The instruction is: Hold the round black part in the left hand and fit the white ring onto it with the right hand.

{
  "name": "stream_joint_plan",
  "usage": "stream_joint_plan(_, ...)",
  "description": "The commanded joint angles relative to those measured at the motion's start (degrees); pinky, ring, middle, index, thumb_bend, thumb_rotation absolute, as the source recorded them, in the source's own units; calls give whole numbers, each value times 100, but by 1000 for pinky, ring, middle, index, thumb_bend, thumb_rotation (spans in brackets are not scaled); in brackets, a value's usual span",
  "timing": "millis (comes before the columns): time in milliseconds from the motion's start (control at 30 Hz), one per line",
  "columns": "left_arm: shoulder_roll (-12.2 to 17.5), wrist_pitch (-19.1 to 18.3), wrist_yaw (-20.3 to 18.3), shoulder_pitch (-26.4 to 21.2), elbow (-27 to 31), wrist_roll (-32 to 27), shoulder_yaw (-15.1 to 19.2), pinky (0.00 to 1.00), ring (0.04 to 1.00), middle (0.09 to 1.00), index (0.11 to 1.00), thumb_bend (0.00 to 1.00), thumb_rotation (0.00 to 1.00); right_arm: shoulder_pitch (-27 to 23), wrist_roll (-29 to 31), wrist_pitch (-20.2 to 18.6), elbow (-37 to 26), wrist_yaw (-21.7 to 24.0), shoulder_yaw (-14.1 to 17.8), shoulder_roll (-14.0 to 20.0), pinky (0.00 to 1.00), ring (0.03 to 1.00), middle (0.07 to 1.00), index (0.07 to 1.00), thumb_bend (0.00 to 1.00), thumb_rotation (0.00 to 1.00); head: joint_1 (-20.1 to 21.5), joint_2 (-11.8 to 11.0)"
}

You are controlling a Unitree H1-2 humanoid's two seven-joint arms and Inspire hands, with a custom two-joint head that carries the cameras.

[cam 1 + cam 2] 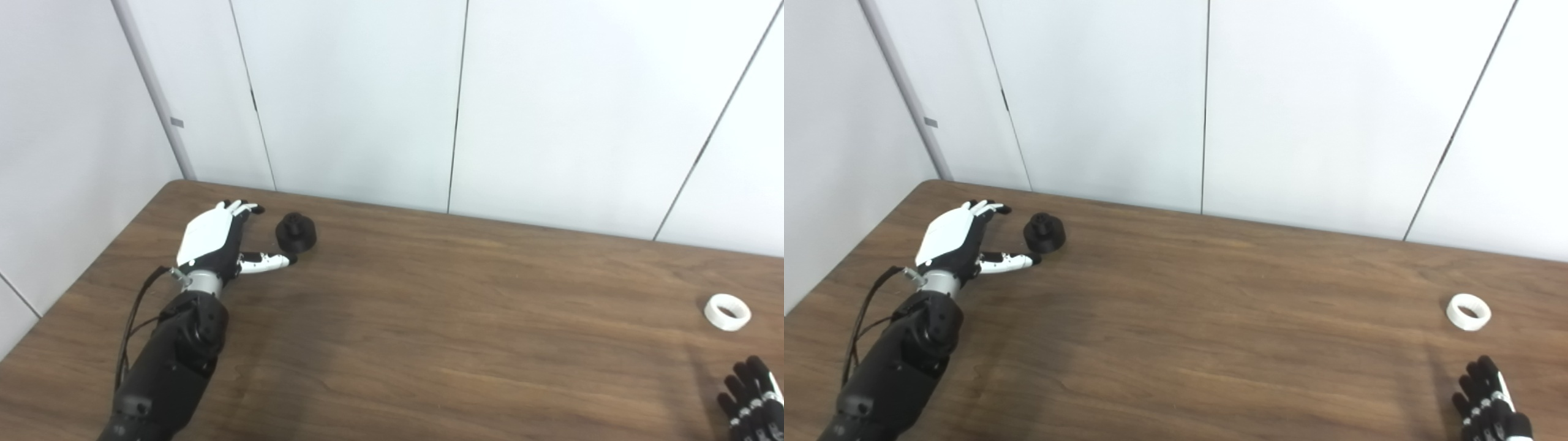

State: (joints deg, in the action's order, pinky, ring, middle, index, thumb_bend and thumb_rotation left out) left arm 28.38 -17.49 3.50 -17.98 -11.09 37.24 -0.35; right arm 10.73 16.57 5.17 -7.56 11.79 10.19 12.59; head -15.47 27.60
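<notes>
The left robot hand (211, 242) lay low over the far left part of the brown wooden surface (429, 318), its white back turned up and its arm reaching in from the lower left corner. It was open and held nothing: its fingers (242, 208) stretched forward and away from the camera, while the thumb (266, 262) stuck out sideways to the right. The round black part (296, 233) sat on the surface just beside that hand, in the gap between the fingers and the thumb. The thumb tip came very close to the part's near edge, though whether it actually touched could not be told. A raised knob stood on top of the part.

The white ring (1469, 311) lay flat on the surface far off to the right, well apart from the black part. The right robot hand (1491, 404) showed only partly at the lower right corner, near the ring but clear of it. Its dark fingers pointed up and were spread apart, and nothing was in them.

Pale wall panels (1304, 110) rose behind the surface.
</notes>
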Motion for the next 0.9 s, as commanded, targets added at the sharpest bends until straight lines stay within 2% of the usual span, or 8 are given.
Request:
stream_joint_plan(0,150,37,170,-316,-17,51,18,1000,1000,944,837,915,438,261,62,117,224,21,-28,-121,1000,1000,1000,1000,526,1000,0,8)
stream_joint_plan(233,132,44,129,-543,-372,-55,-32,1000,997,937,844,918,457,355,79,132,148,57,-34,-109,1000,1000,1000,1000,526,1000,63,41)
stream_joint_plan(867,139,-8,-128,-1056,-1110,-547,-202,1000,996,940,836,903,413,577,59,79,8,-25,-18,-139,1000,995,993,999,564,1000,174,138)
